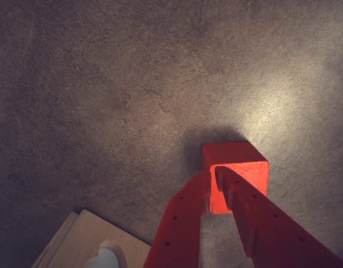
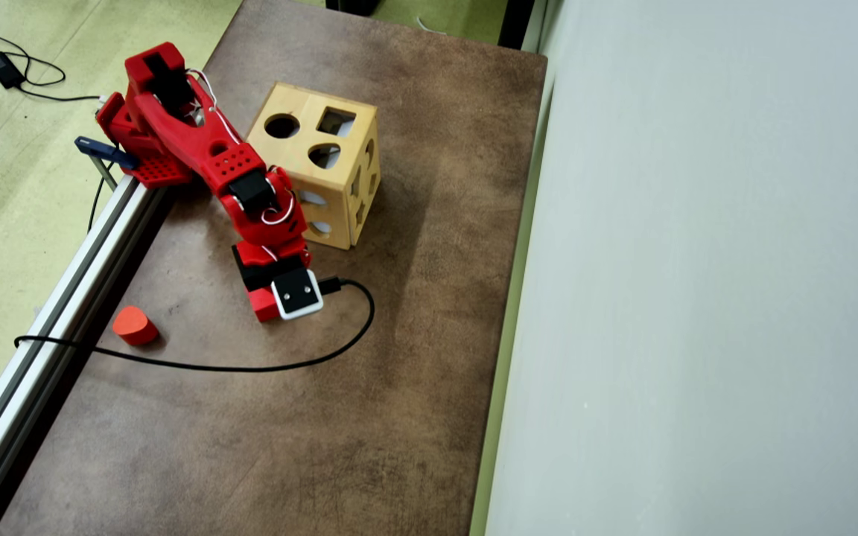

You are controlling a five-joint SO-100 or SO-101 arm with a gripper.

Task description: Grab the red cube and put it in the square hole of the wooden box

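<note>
Less than half the job is behind you: your gripper (image 1: 211, 180) is shut on nothing, and the red cube (image 1: 238, 167) sits on the table (image 1: 104, 100) at the fingertips. Gripping the cube, carrying it back to the wooden box (image 2: 315, 164) behind the gripper and dropping it through the square hole (image 2: 336, 121) remains.

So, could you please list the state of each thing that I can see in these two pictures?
tool: shut on nothing.
red cube: resting on the table at the fingertips.
wooden box: upright on the table, apart from the cube.
square hole: on the top face, open, nothing in it.
orange-red rounded block: lying untouched near the table's left edge in the overhead view.
black cable: lying loose across the table.
</note>
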